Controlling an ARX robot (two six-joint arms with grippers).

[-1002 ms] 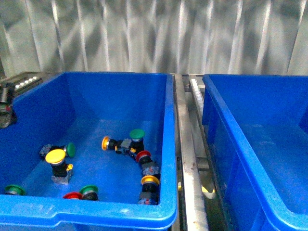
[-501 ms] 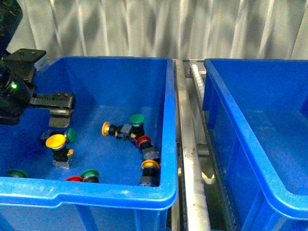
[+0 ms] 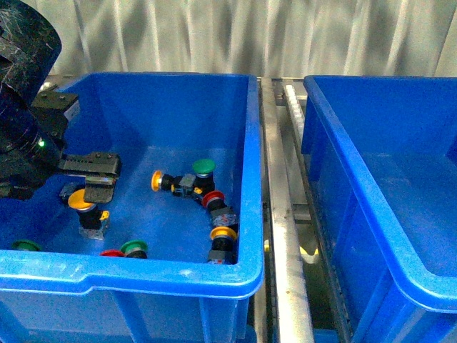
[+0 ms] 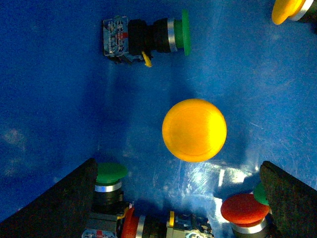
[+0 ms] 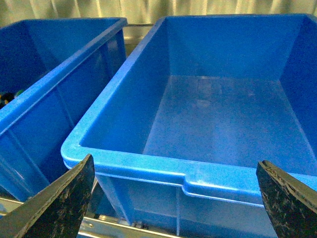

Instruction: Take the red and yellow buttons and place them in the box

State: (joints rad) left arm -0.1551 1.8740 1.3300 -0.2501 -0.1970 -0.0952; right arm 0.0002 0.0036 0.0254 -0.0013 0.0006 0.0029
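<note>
The left gripper (image 4: 177,166) is hanging wide open and gripping nothing, its two dark fingers (image 4: 64,206) spreading to either side of a yellow button (image 4: 194,130) that is standing cap-up directly below. From the front the arm is partly covering that button, so whether a finger is touching it is hard to say; it seems to be hovering just above.

Around it on the floor of the left crate (image 3: 143,275) other buttons are lying: a green button (image 4: 148,37) on its side, a red button (image 4: 245,208) near one finger, and, nearer the crate's right wall, a second yellow button (image 3: 156,181) and a second red button (image 3: 212,199).

The right gripper (image 5: 174,163) is also gaping wide and carrying nothing, facing the box (image 5: 148,166), which is sitting to the right of the left crate with a metal rail (image 3: 275,214) running between them.
</note>
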